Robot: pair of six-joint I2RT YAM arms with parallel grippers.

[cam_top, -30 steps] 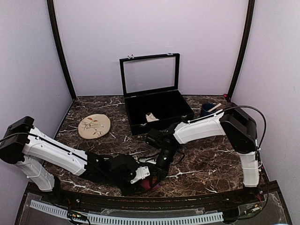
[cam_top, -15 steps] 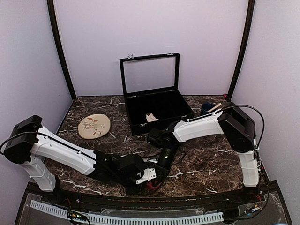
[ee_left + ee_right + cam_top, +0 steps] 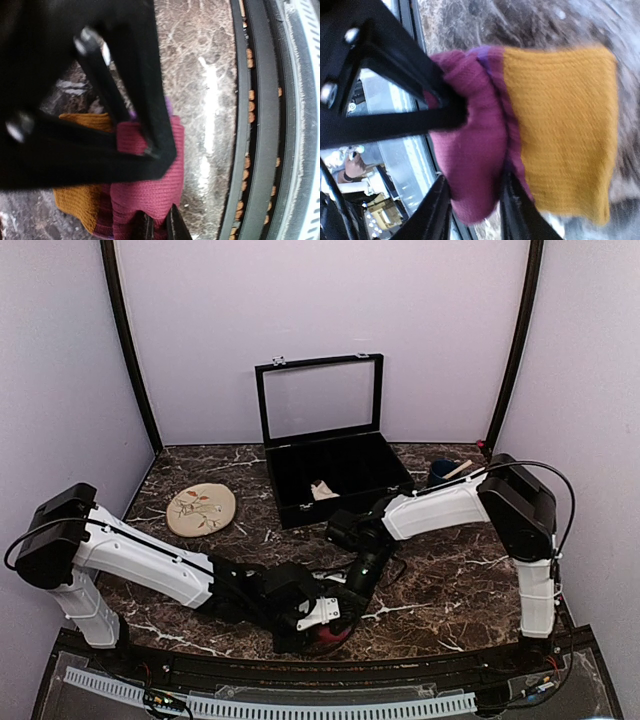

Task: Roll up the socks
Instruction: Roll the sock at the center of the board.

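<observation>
Magenta sock (image 3: 150,185) is seen bunched on the marble table (image 3: 200,75), close to the table's near edge. Its orange cuff (image 3: 560,125) is laid flat, just to one side of both sets of fingers. A magenta fold is pinched by the left gripper (image 3: 158,220), whose fingers are drawn nearly together on the fabric. The same bunch is straddled by the right gripper (image 3: 474,186), with its fingers parted and fabric filling the gap. Whether the fabric is clamped there cannot be told. The two grippers are met almost tip to tip over the sock. Well beyond them, an open black case (image 3: 335,475) is seen with a cream piece (image 3: 322,490) inside. A floral disc (image 3: 201,510) is set well apart, beyond the left arm.
</observation>
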